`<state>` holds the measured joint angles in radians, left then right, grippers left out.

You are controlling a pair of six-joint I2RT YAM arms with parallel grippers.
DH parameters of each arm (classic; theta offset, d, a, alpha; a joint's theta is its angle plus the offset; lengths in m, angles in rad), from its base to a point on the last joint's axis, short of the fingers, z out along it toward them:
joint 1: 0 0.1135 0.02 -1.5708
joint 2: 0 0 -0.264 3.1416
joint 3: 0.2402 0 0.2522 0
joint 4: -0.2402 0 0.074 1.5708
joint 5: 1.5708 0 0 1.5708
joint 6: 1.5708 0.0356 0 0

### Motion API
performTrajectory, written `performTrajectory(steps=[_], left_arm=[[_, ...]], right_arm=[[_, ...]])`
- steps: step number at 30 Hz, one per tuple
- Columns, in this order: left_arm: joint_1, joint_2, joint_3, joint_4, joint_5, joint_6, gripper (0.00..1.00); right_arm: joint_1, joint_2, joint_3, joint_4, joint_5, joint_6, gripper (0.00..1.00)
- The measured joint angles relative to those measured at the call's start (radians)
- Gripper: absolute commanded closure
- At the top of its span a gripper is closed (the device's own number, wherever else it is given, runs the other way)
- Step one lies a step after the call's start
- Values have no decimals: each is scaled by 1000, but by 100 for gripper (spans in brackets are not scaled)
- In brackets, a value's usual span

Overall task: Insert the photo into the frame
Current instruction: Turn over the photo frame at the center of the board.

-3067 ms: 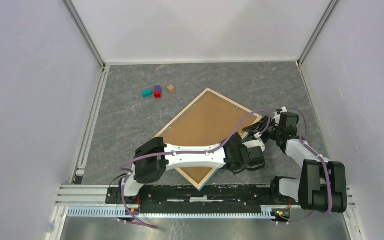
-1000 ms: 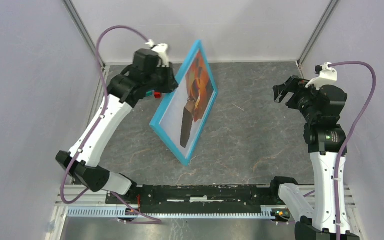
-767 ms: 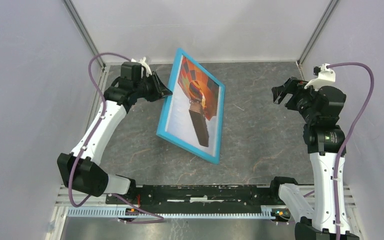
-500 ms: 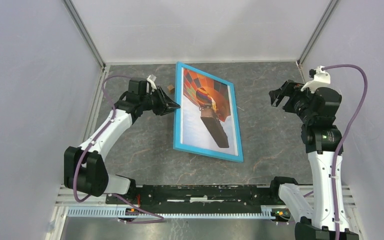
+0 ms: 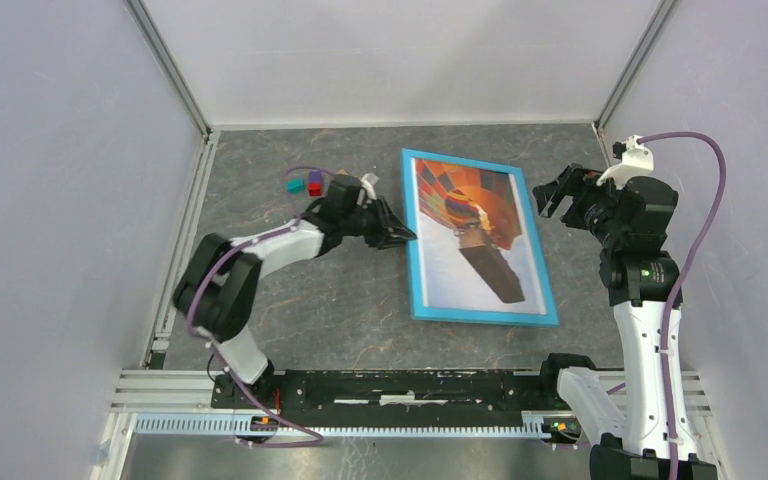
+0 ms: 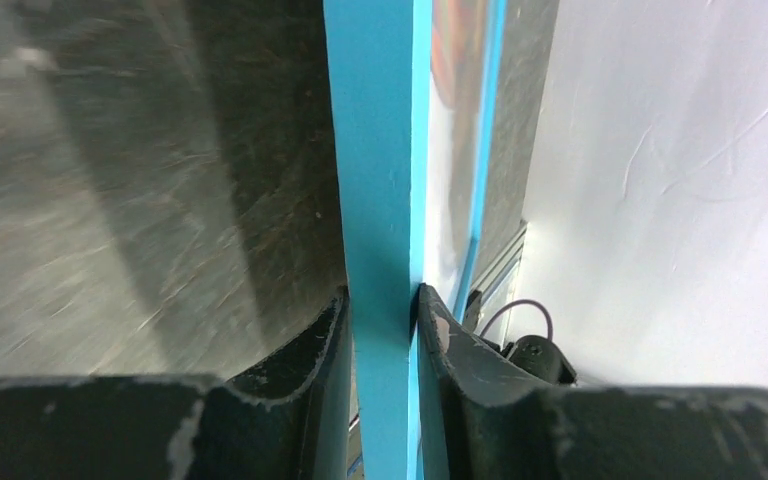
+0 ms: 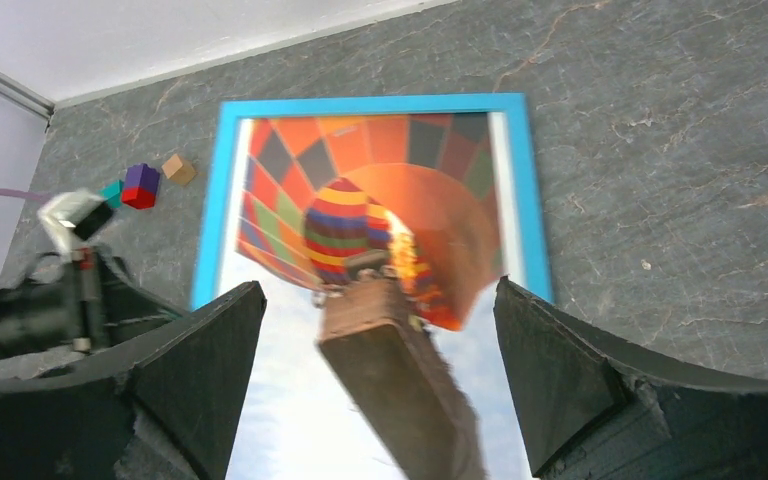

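Surface: grey marbled table (image 5: 290, 300) inside a white-walled booth.
Frame: light-blue frame (image 5: 480, 317), face up. Its long axis runs from the far wall toward the arms' bases, and the near end leans slightly right.
Photo: balloon photo (image 5: 465, 275) sits inside the frame. The balloon is at the far end, the dark basket points toward the near right corner, and pale sky fills the near half.
Left gripper: left gripper (image 5: 400, 238) reaches in low from the left, jaws pinching the frame's left long edge about midway along. The blue rail fills the gap between the fingers (image 6: 305, 350) and runs straight away from them.
Right gripper: right gripper (image 5: 552, 192) hovers with jaws spread wide, holding nothing. The frame's far right corner is just beside them, and the photo shows between them in the wrist view.
Blocks: small coloured blocks (image 5: 315, 180) lie behind the left jaws, well apart from the frame.
Contact: I cannot tell whether the pinched edge rests on the table or is slightly raised.
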<state>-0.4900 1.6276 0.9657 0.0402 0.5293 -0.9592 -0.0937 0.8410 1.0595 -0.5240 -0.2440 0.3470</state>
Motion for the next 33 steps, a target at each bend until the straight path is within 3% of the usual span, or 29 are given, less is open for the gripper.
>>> performTrajectory(steps=[6,12,21,22,24,26,28,30,33], left_arm=[[-176,284,137,149,-2,-100,98],[-299,436,213,294,-76,-233,98],[-403,625,463,295,-121,-298,96],[-406,626,469,283,-127,-297,92],[-409,626,474,259,-136,-296,74],[-408,625,475,222,-149,-288,50],[-404,619,474,166,-165,-268,14],[-393,592,453,127,-160,-255,7],[-372,474,399,59,-190,-201,5]], right_arm=[[0,0,0,-2,0,-1,9],[0,-5,0,-15,0,-2,9],[0,-21,0,-34,0,-5,9],[0,-22,0,-35,-1,-6,8],[0,-24,0,-35,-6,-14,7],[0,-26,0,-35,-22,-29,5],[0,-26,0,-36,-47,-45,2],[0,-19,0,-39,-87,-73,2],[20,5,6,-58,-124,-124,2]])
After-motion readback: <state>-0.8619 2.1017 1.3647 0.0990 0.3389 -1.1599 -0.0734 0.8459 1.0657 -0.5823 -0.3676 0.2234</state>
